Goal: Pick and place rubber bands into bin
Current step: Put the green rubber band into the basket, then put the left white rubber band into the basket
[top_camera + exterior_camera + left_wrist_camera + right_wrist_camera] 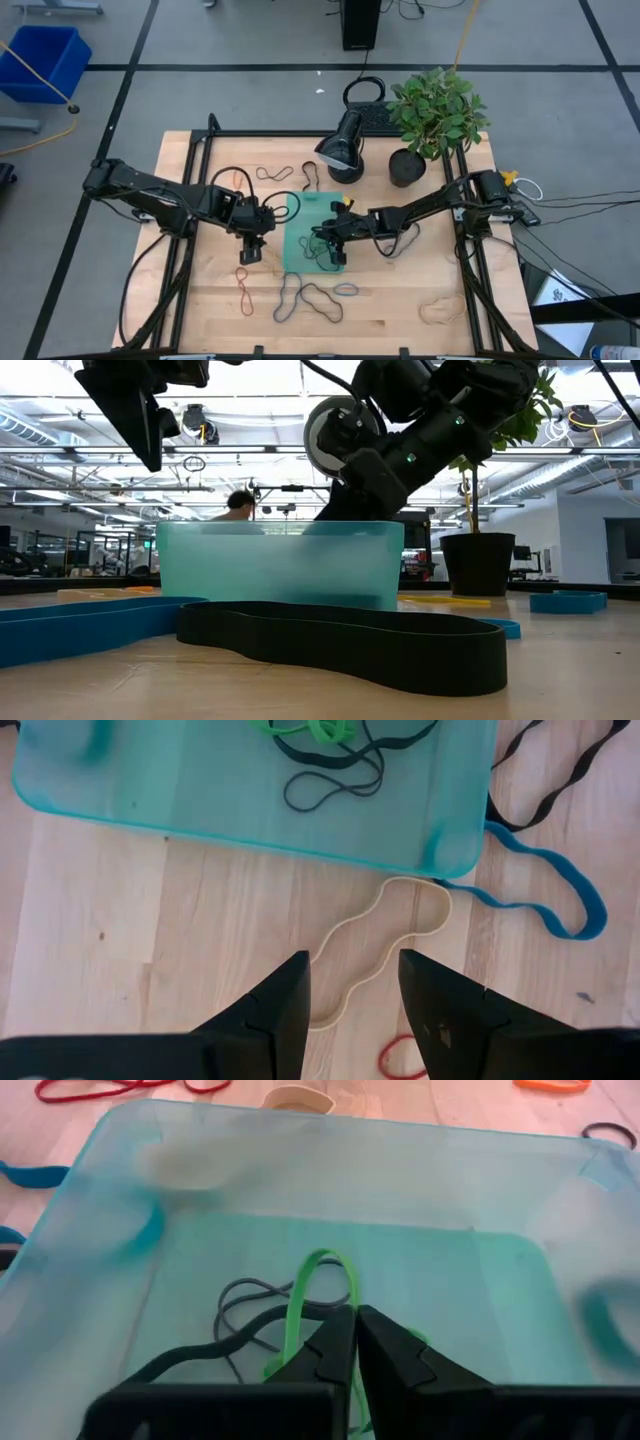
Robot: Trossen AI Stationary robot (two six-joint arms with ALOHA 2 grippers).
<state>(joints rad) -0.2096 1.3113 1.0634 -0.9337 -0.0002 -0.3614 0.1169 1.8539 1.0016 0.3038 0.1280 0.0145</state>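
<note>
The right gripper point(355, 1342) hung inside the teal bin point(330, 1140), its fingers pinched together on a green rubber band point(322, 1263) that arched above thin black bands point(245, 1295) on the bin floor. The left gripper point(352, 982), fingers spread apart, hovered over a tan band point(385, 935) on the wooden table point(150, 920), just beside the bin and a blue band point(570, 900).

No readable text, labels, brands, numbers or signs in any view.
</note>
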